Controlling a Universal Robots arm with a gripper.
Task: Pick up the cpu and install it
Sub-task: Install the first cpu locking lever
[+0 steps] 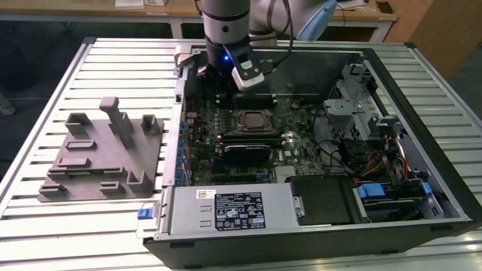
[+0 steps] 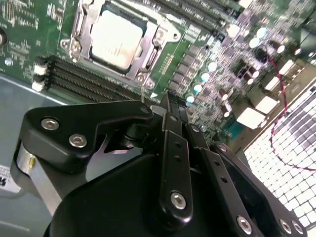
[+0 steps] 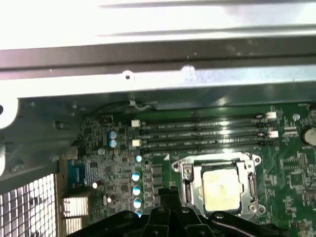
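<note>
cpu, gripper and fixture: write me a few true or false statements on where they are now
1. The cpu sits in the socket on the motherboard. True.
2. The gripper holds the cpu. False: the cpu lies in the socket, apart from the gripper, which holds nothing.
3. The grey fixture lies on the table outside the case, on the exterior view's left. True.
4. The case is closed. False: its side is open and the motherboard is exposed.
</note>
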